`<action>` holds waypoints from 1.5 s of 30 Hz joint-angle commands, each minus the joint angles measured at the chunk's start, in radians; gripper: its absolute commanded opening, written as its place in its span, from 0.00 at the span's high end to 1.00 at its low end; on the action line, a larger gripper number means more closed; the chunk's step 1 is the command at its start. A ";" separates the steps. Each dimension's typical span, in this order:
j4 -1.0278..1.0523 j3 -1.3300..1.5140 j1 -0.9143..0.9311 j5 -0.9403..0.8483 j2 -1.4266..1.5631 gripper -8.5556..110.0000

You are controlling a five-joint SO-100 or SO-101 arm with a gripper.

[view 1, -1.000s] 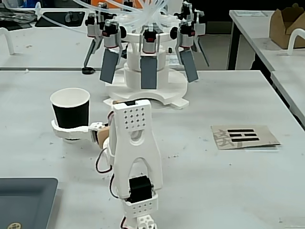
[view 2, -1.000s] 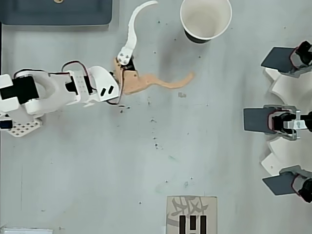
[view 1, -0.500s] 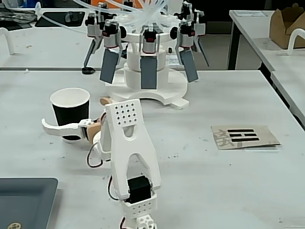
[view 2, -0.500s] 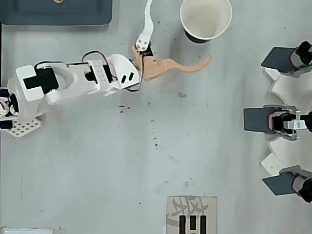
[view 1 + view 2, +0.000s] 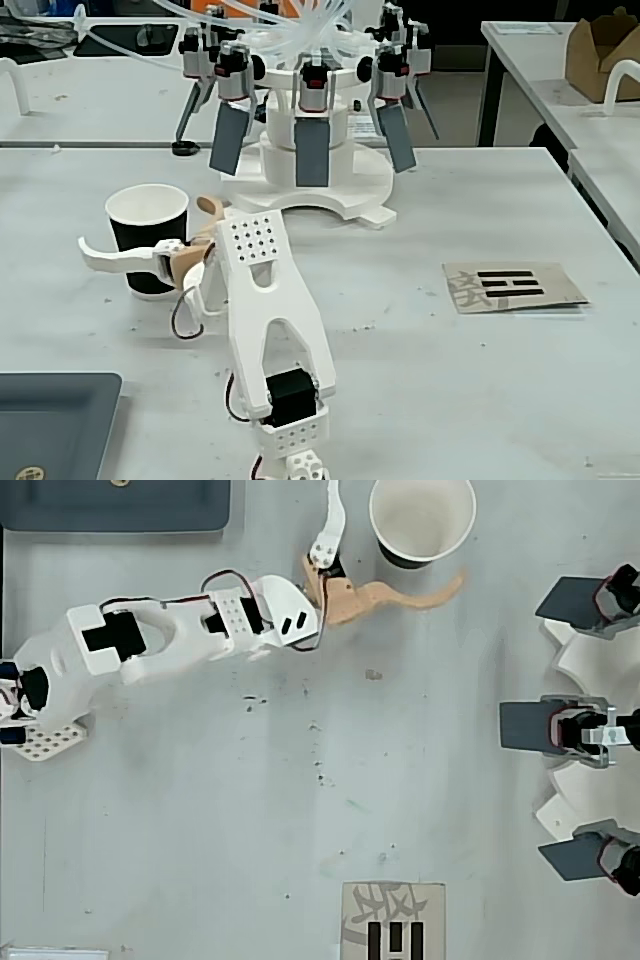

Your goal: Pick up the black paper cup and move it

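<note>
The gripper [image 5: 395,535] is spread wide and holds nothing. The overhead view shows the black paper cup [image 5: 421,522] partly between its fingers; the fixed view [image 5: 148,252] shows it upright.

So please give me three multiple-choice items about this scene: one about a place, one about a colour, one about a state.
1. In the overhead view, where is the black paper cup?
A. top edge
B. bottom edge
C. centre

2. What colour is the cup's inside?
A. black
B. white
C. blue

3. How are the fingers of the gripper?
A. shut on the cup
B. spread open beside the cup
C. shut and empty

Answers: 1 A, it stands near the top edge. 2 B, the inside shows white from above. 3 B, one white and one tan finger point apart, neither clamping the cup.
</note>
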 commanded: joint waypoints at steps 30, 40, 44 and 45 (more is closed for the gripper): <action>0.135 -0.179 -0.048 0.040 -0.035 0.58; 0.133 -0.179 -0.048 0.046 -0.040 0.66; 0.133 -0.181 -0.048 0.048 -0.041 0.71; 0.132 -0.181 -0.048 0.048 -0.041 0.72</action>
